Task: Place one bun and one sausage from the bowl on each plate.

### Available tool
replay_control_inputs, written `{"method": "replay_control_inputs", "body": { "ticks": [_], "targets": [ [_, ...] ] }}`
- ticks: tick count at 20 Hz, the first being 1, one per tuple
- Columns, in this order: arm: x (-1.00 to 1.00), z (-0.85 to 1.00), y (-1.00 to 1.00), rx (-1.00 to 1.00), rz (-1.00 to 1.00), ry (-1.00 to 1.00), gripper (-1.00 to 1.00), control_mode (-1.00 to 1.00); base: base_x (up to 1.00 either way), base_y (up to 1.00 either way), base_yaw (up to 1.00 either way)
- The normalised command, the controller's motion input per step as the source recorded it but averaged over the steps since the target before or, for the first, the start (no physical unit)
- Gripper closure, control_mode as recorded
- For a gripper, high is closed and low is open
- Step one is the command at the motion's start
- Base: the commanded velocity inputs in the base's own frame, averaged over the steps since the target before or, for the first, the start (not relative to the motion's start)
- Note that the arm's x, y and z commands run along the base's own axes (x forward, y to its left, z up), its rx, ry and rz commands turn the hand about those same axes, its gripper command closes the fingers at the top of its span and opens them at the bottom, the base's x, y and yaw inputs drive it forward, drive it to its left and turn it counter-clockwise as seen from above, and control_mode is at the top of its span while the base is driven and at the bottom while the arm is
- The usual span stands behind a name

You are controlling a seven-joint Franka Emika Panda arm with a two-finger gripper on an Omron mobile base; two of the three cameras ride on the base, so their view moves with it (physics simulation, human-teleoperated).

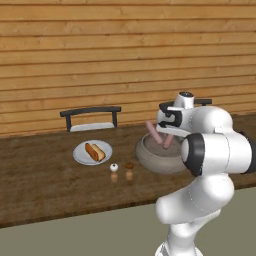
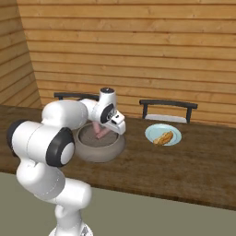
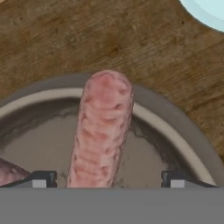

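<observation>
Over the bowl [image 1: 156,159] the tool [image 3: 108,180] hangs with its jaws wide apart, one dark fingertip [image 3: 40,178] to each side of a pink sausage [image 3: 103,131] without touching it. That sausage leans upright in the bowl, its top end rising past the thick rim toward the wooden desk [image 3: 78,39] beyond. A second sausage [image 1: 153,131] also stands tilted in the bowl, just beside the first, and its end shows at the lower left corner of the hand view. The bowl, speckled grey, sits on the desk near the robot's side, and the white arm [image 2: 69,117] reaches down into it from above.

To the bowl's left in the left base view lies the pale grey-white plate [image 1: 79,155], carrying a bun. Between that plate and the bowl stand two tiny shakers, one white [image 1: 114,168] and one brown [image 1: 129,165], close together. To the bowl's right in the right base view lies the pale blue-green plate [image 2: 152,132], with a bun [image 2: 163,138] on it. Behind the desk stand two dark chairs [image 2: 167,109] against a wall of wooden planks [image 2: 138,46].
</observation>
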Motion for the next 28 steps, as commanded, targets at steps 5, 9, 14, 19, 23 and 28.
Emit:
{"method": "replay_control_inputs", "body": {
  "ticks": [5, 9, 14, 19, 23, 28],
  "targets": [
    [0.00, 0.03, 0.02, 0.00, -0.02, 0.00, -1.00, -1.00, 0.00, 0.00, 0.00],
    [0.00, -0.16, 0.18, 0.00, 0.00, 0.02, -1.00, -1.00, 0.00, 0.00, 0.00],
    [0.00, -0.16, 0.26, 0.00, 0.00, 0.01, -1.00, -1.00, 0.00, 0.00, 0.00],
    [0.00, -0.23, 0.00, 0.00, 0.00, 0.03, 1.00, -1.00, 0.00, 0.00, 0.00],
    [0.00, -0.10, -0.13, 0.00, 0.00, 0.01, 1.00, -1.00, 0.00, 0.00, 0.00],
    [0.00, -0.03, -0.22, 0.00, 0.00, 0.00, 1.00, -1.00, 0.00, 0.00, 0.00]
  ]
}}
